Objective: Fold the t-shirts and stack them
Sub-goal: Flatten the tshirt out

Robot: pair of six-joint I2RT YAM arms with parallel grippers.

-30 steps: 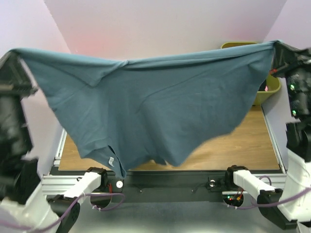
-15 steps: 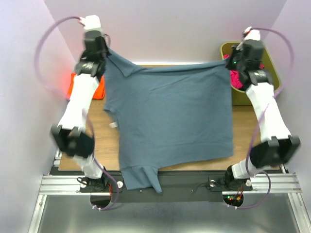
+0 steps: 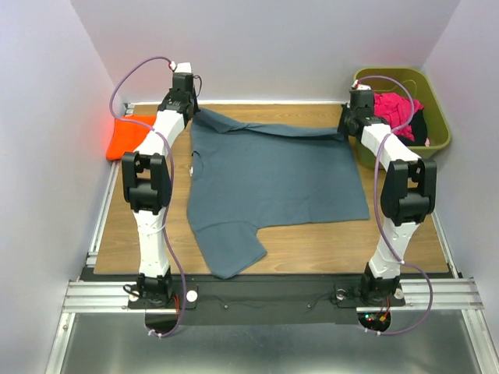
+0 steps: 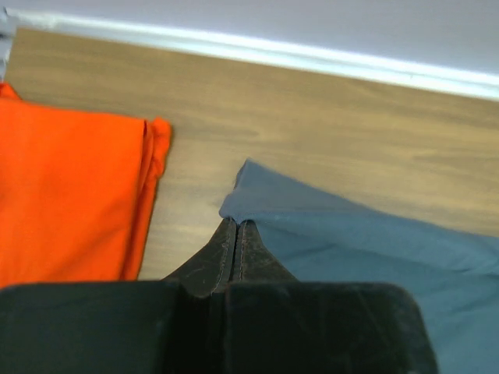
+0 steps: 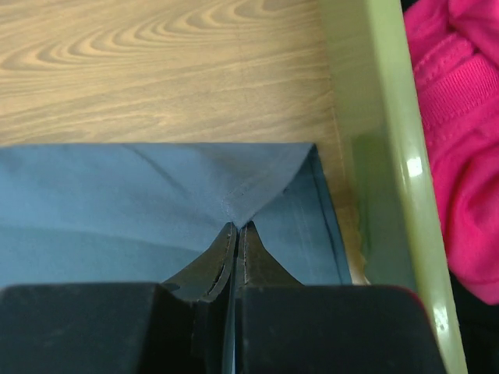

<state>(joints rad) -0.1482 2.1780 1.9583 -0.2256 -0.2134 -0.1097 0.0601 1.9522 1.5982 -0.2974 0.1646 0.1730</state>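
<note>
The slate blue-grey t-shirt (image 3: 273, 183) lies spread over the wooden table, one sleeve reaching toward the near edge. My left gripper (image 3: 192, 115) is shut on its far left corner (image 4: 248, 195). At the far right, my right gripper (image 3: 344, 123) is shut on the shirt's other far corner (image 5: 257, 187). The far edge of the cloth is stretched between the two grippers. A bright orange t-shirt (image 3: 131, 136) lies folded at the far left of the table, also seen as the orange cloth (image 4: 70, 195) in the left wrist view.
An olive-green bin (image 3: 433, 140) holding pink cloth (image 3: 394, 105) stands at the far right, its wall (image 5: 378, 148) close beside my right gripper. The back wall runs just behind both grippers. Bare wood (image 3: 405, 226) shows along the table's right side.
Both arms have swung from high near the camera down to the far edge, carrying the blue-grey shirt and laying it flat on the table.
</note>
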